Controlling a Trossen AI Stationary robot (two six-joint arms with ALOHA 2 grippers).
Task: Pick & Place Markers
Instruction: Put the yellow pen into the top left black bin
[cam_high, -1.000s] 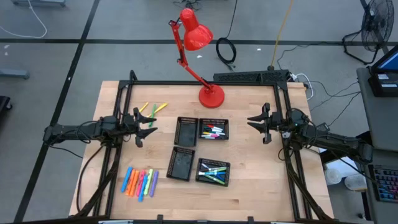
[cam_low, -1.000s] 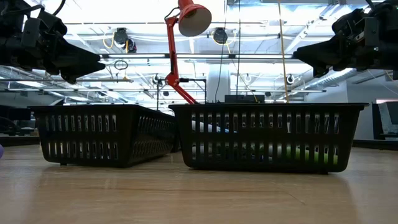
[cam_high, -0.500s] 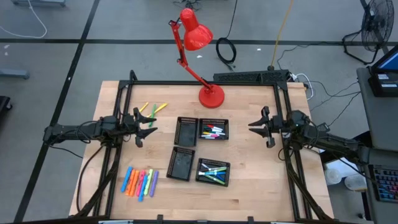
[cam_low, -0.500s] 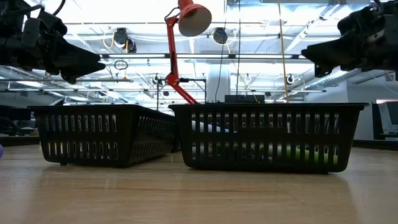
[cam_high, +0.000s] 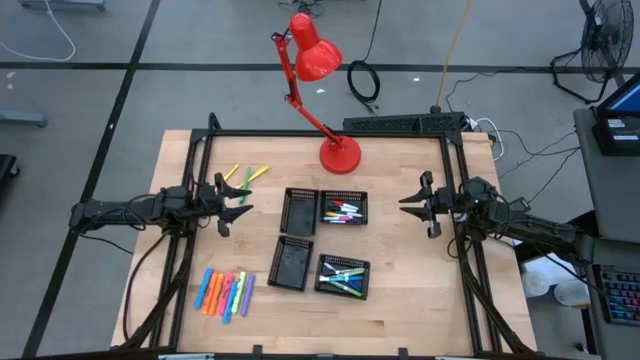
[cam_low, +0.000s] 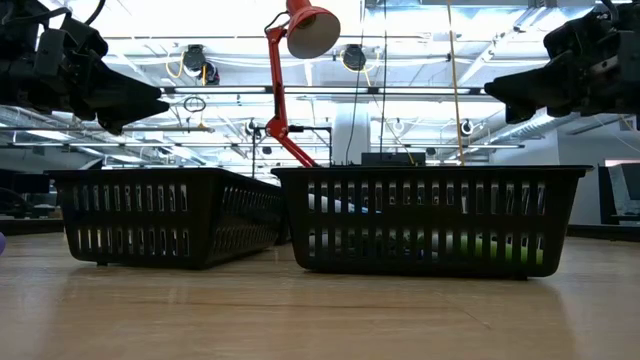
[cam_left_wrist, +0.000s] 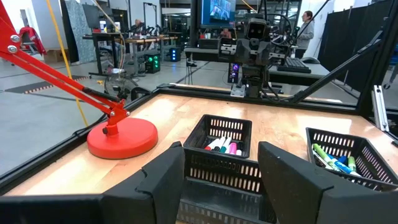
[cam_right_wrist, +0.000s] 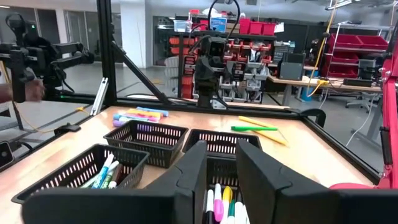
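Tabletop markers (cam_high: 225, 293) below left end effector (cam_high: 235, 203)

Right hand (cam_high: 416, 203) drawn back slightly toward the table's right edge, away from the trays (cam_high: 343, 209)

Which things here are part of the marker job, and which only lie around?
Job: loose highlighters; loose pens; markers already in two trays; four black mesh trays; left gripper, right gripper.
Around: red lamp; cable coil; fan.
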